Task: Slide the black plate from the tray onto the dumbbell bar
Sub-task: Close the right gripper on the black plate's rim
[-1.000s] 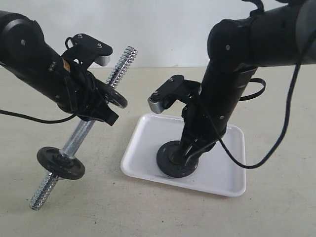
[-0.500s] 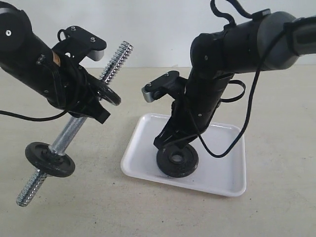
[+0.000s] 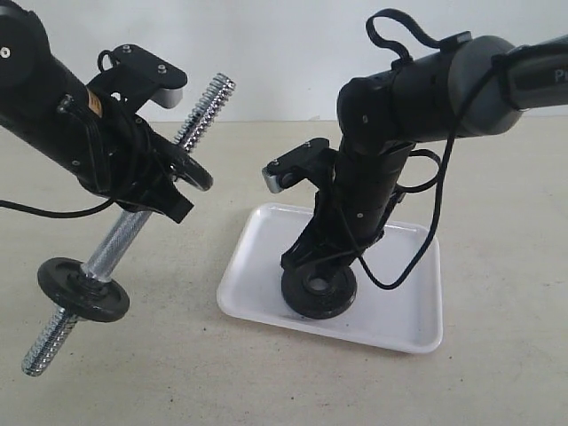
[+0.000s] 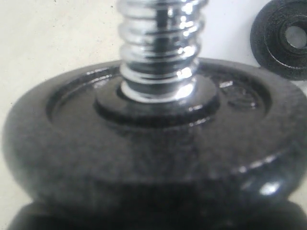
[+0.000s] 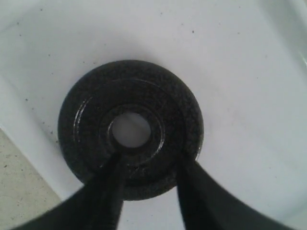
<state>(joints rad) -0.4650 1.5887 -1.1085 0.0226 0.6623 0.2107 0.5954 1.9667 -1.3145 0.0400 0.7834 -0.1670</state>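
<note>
One black plate (image 5: 130, 85) under right gripper (image 5: 151, 160); left gripper (image 3: 167, 191) holds dumbbell bar (image 3: 112, 252).

- We see the left tool (image 3: 169, 182) clamped on the dumbbell bar (image 3: 120, 240), held tilted above the worktop (image 3: 497, 222), with a black disc (image 3: 82, 289) near its lower threaded end.
- We see the right tool (image 3: 315, 262) pointing down onto the black plate (image 3: 319, 293), which lies flat in the white tray (image 3: 399, 321).

The left arm (image 3: 40, 89) and right arm (image 3: 426, 84) were rounded matte black with small silver screws (image 3: 6, 51). An orange sticker (image 3: 95, 108) sat behind the left gripper (image 3: 164, 200); black cables (image 3: 389, 285) looped behind the right gripper (image 3: 315, 264).
</note>
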